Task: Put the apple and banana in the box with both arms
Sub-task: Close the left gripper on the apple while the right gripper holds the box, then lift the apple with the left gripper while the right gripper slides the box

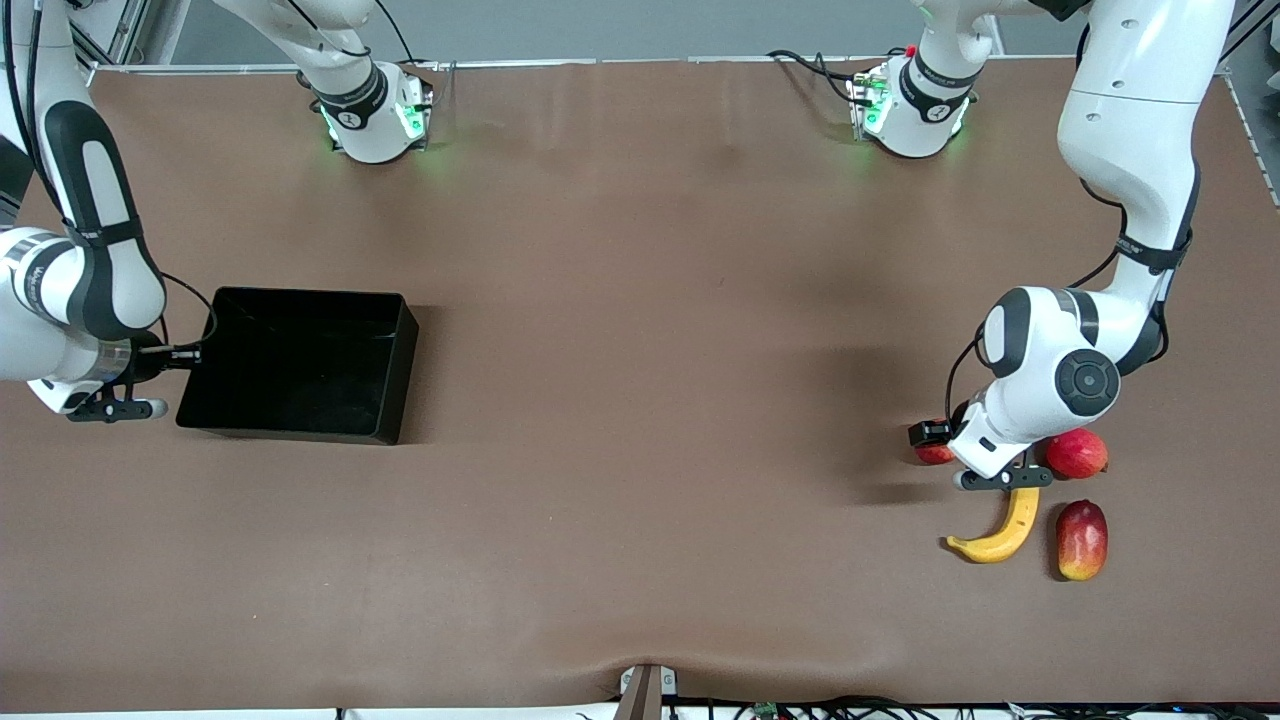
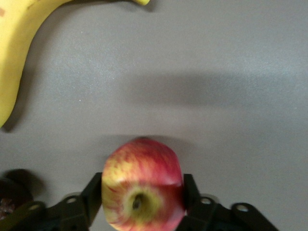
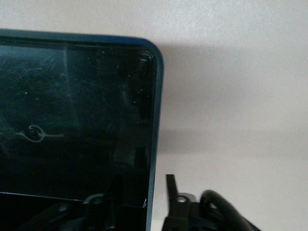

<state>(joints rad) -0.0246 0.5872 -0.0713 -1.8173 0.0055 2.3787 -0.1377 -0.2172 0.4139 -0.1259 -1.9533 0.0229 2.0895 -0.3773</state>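
Note:
The red, yellow-streaked apple (image 2: 142, 187) sits between the fingers of my left gripper (image 2: 142, 177), which are closing on both of its sides. In the front view only a red sliver of the apple (image 1: 935, 455) shows under the left gripper (image 1: 935, 445), at the left arm's end of the table. The yellow banana (image 1: 1005, 530) lies just nearer the camera, apart from the gripper; its banana body (image 2: 14, 57) also shows in the left wrist view. The black box (image 1: 300, 292) stands at the right arm's end. My right gripper (image 1: 192, 354) straddles the box wall (image 3: 155, 120). That right gripper (image 3: 139, 187) has one finger inside and the outer finger (image 3: 170, 185) a little off the wall.
A smooth pinkish-red round fruit (image 1: 1077, 453) lies beside the left hand. A red-yellow mango (image 1: 1082, 540) lies next to the banana. A wide stretch of brown table (image 1: 650, 400) separates the fruits from the box.

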